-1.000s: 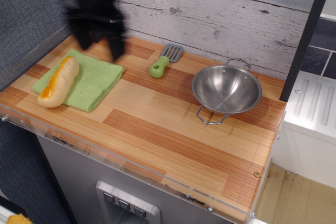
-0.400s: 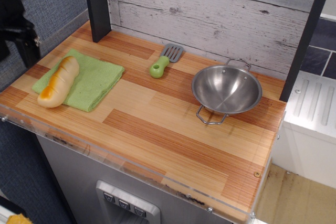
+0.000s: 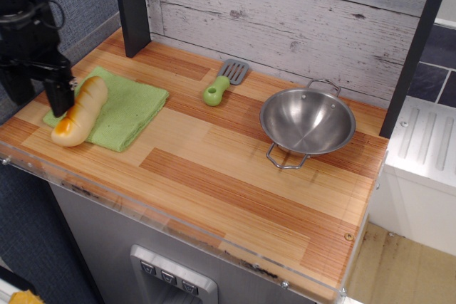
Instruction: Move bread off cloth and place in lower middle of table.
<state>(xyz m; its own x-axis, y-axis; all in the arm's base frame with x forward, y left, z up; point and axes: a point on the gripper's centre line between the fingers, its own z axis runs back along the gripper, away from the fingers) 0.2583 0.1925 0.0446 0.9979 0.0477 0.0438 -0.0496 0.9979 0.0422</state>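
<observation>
One bread loaf (image 3: 78,112) lies on the green cloth (image 3: 125,108) just right of the black gripper (image 3: 35,90), jaws spread apart over the desk (image 3: 235,176).

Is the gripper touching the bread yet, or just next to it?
Cannot tell. In the only view, one dark finger overlaps the left edge of the bread lying on the green cloth; no gap or contact shows plainly.
</observation>
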